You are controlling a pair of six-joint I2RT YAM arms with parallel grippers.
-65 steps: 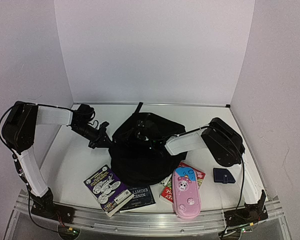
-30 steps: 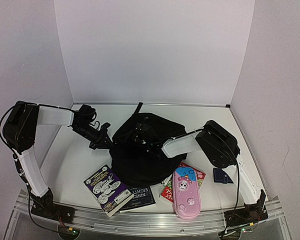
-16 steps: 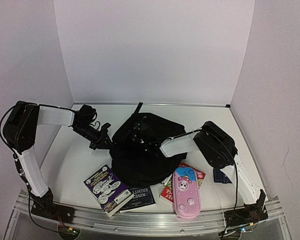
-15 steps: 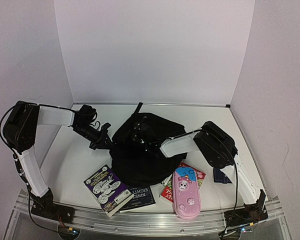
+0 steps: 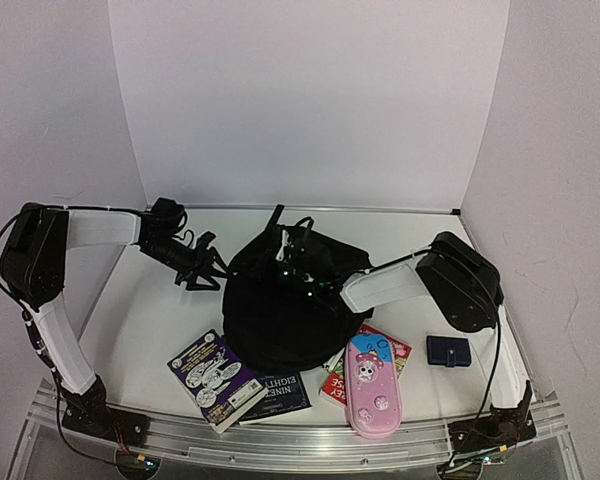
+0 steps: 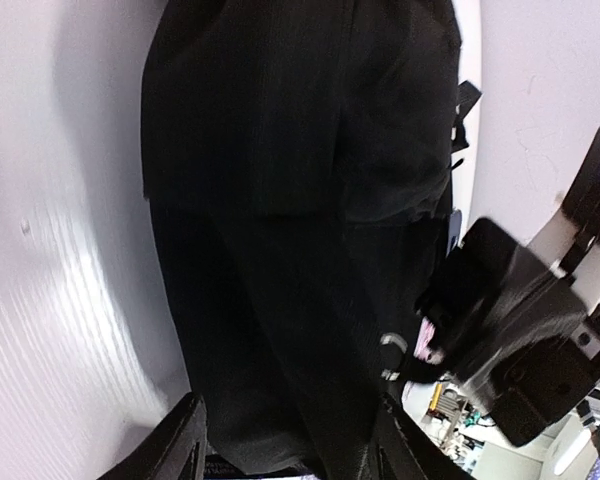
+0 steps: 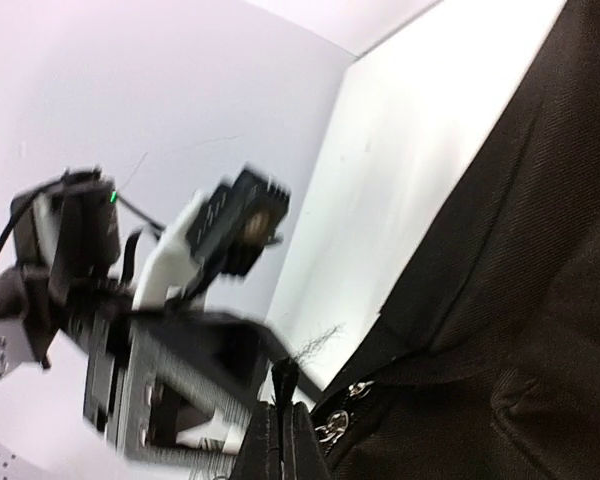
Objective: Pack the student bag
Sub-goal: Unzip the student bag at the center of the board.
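Observation:
The student bag (image 5: 280, 310) is a big black backpack in the middle of the table. My left gripper (image 5: 210, 272) hovers at its left edge, open. In the left wrist view the left gripper (image 6: 290, 445) has its fingers (image 6: 185, 445) spread wide, with black bag fabric (image 6: 280, 250) in front of them. My right gripper (image 5: 298, 250) is on top of the bag. In the right wrist view the right gripper (image 7: 281, 440) is shut on a thin black zipper pull (image 7: 285, 378), beside the metal zipper sliders (image 7: 335, 425).
At the front lie a purple book (image 5: 218, 378), a dark book (image 5: 280, 392), a red book (image 5: 372, 352) and a pink pencil case (image 5: 370, 388). A small dark-blue pouch (image 5: 448, 350) sits at the right. White walls close in the back and both sides.
The left gripper has opened and pulled back slightly to the upper left. The right gripper closed on the zipper pull and rose, lifting the bag's top; the blue pouch shows fully again.

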